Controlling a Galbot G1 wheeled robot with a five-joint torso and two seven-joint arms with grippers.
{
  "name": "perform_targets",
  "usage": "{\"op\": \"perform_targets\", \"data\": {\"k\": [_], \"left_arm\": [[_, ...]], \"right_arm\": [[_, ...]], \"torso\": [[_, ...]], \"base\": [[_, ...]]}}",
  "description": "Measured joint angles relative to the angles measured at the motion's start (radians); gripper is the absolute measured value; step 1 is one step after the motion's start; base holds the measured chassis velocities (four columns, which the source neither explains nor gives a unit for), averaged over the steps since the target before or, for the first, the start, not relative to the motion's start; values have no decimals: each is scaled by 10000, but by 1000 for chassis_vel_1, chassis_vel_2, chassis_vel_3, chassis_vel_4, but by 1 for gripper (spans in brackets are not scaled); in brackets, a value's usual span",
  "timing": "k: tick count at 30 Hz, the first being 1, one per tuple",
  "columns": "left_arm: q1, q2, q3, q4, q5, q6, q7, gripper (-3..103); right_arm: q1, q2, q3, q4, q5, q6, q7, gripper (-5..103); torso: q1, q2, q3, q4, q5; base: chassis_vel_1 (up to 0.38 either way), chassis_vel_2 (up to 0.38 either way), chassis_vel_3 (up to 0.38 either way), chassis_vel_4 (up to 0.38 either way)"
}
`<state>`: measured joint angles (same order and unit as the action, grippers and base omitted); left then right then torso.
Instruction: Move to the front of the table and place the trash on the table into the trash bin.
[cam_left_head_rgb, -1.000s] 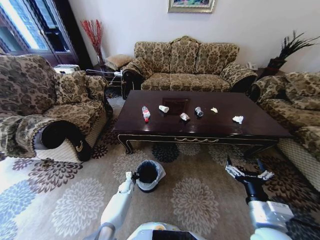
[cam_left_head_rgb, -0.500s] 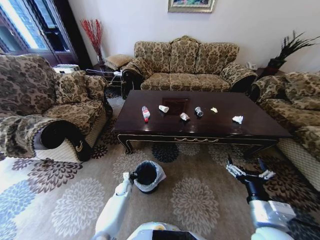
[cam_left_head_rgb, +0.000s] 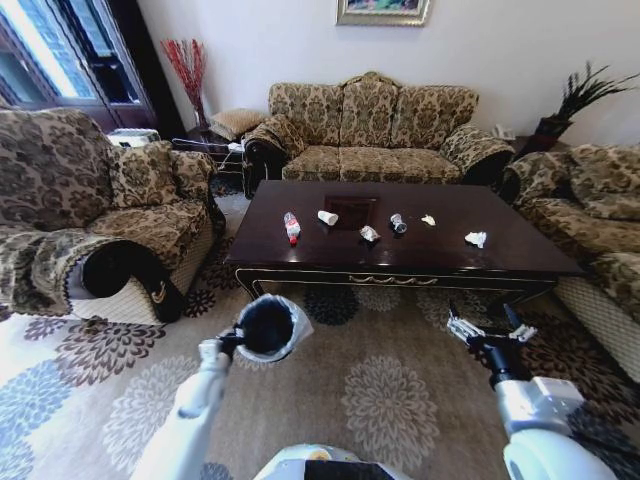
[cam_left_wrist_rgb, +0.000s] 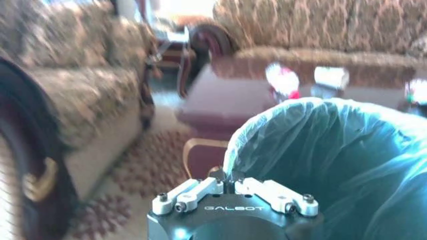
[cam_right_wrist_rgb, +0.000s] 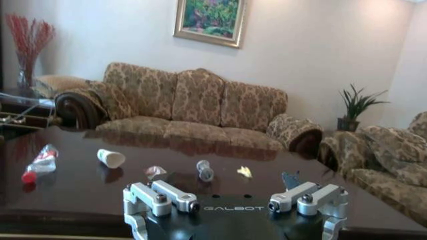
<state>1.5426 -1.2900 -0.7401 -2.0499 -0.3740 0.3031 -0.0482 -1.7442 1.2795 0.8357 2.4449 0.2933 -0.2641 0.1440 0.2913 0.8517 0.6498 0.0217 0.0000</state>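
Left gripper (cam_left_head_rgb: 228, 343) is pinched on the trash bin (cam_left_head_rgb: 266, 326) rim, held up short of the tabletop (cam_left_head_rgb: 500, 245); right gripper (cam_left_head_rgb: 485, 330) spread wide, empty. Thin liner grip (sketchy) could slip, dropping it before the trash (cam_left_head_rgb: 476, 239).

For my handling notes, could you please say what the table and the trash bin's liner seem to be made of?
The table looks like dark wood with a glossy finish: its top mirrors the sofa. The liner of the trash bin, held up by the left gripper, looks like thin translucent plastic film, wrinkled and folded over the rim.
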Motion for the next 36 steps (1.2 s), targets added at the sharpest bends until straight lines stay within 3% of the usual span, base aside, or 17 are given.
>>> {"op": "perform_targets", "data": {"k": [4, 5, 8, 12, 23, 36], "left_arm": [[1287, -243, -1290, -2060, -101, -67, -179, 3], [1287, -243, -1290, -2060, -101, -67, -179, 3], [1730, -487, -1903, -2974, 48, -562, -264, 3], [1745, -541, -1993, -3364, 127, -667, -287, 3], [1717, -694, -1864, -4268, -21, -440, -265, 3], [1423, -452, -1502, -4240, -2, -293, -255, 3]], "right_arm": [[645, -398, -63, -120, 273, -186, -135, 100], [645, -398, -63, -120, 273, -186, -135, 100], [891, -590, -37, -74, 572, -329, -391, 100], [825, -613, 45, 25, 619, -342, -509, 100], [706, -579, -1, 30, 442, -306, -988, 100], [565, -260, 3, 84, 109, -347, -1108, 100]], "torso": [[0, 0, 1, 6, 1], [0, 0, 1, 6, 1], [0, 0, 1, 8, 1], [0, 0, 1, -8, -2], [-2, 1, 0, 2, 1], [8, -3, 5, -1, -1]], "base": [[0, 0, 0, 0], [0, 0, 0, 0], [0, 0, 0, 0], [0, 0, 0, 0], [-47, 47, 51, -39], [-235, 236, 241, -251]]}}
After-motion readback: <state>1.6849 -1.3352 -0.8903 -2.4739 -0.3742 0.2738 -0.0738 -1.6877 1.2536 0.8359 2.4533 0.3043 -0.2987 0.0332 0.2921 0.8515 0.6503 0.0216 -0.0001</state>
